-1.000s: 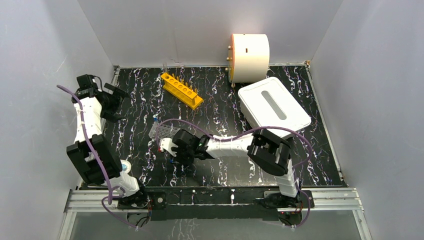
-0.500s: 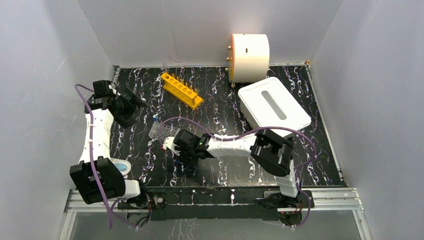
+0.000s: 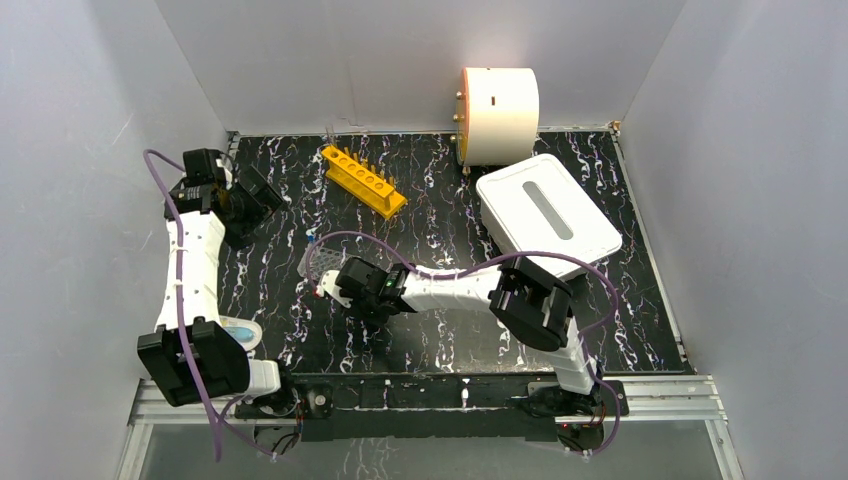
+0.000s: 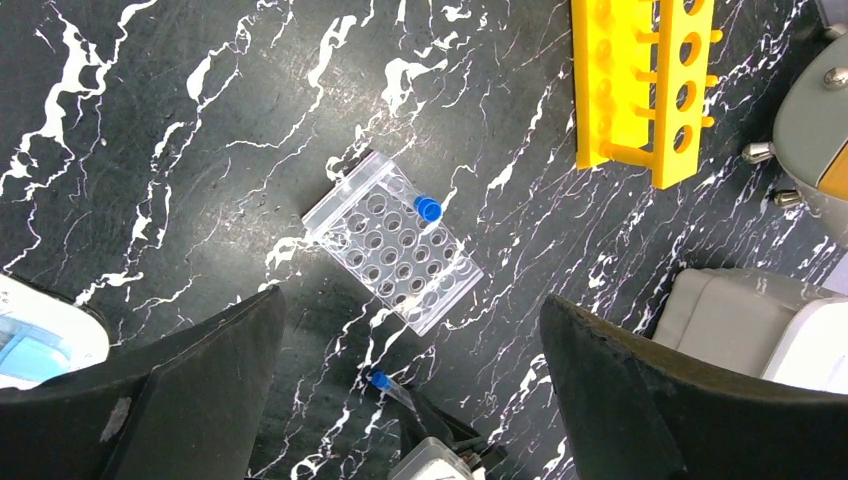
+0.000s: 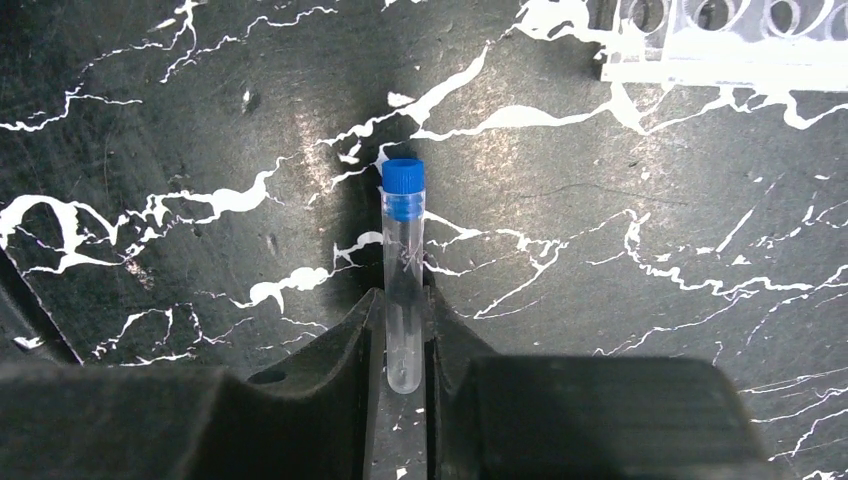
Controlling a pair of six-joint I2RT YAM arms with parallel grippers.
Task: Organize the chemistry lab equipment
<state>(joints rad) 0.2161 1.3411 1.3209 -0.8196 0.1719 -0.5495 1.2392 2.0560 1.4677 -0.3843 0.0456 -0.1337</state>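
My right gripper (image 5: 404,305) is shut on a clear blue-capped vial (image 5: 404,250), held low over the black marbled table, cap pointing away from the wrist. In the top view this gripper (image 3: 332,290) sits just in front of the clear well plate (image 3: 322,262). The left wrist view shows the well plate (image 4: 385,250) with a second blue-capped vial (image 4: 428,208) resting on it, and the held vial (image 4: 393,388) below it. My left gripper (image 3: 248,203) is open and empty, high over the table's left side. The orange tube rack (image 3: 363,180) lies at the back.
A cream drum (image 3: 498,102) stands at the back wall. A white tub with its lid (image 3: 546,215) sits at the right. A white and blue object (image 3: 240,332) lies by the left arm's base. A corner of the well plate (image 5: 720,45) shows in the right wrist view.
My left arm has swung its elbow toward the front, and its gripper has moved a little right over the table. My right gripper has shifted slightly left with the vial.
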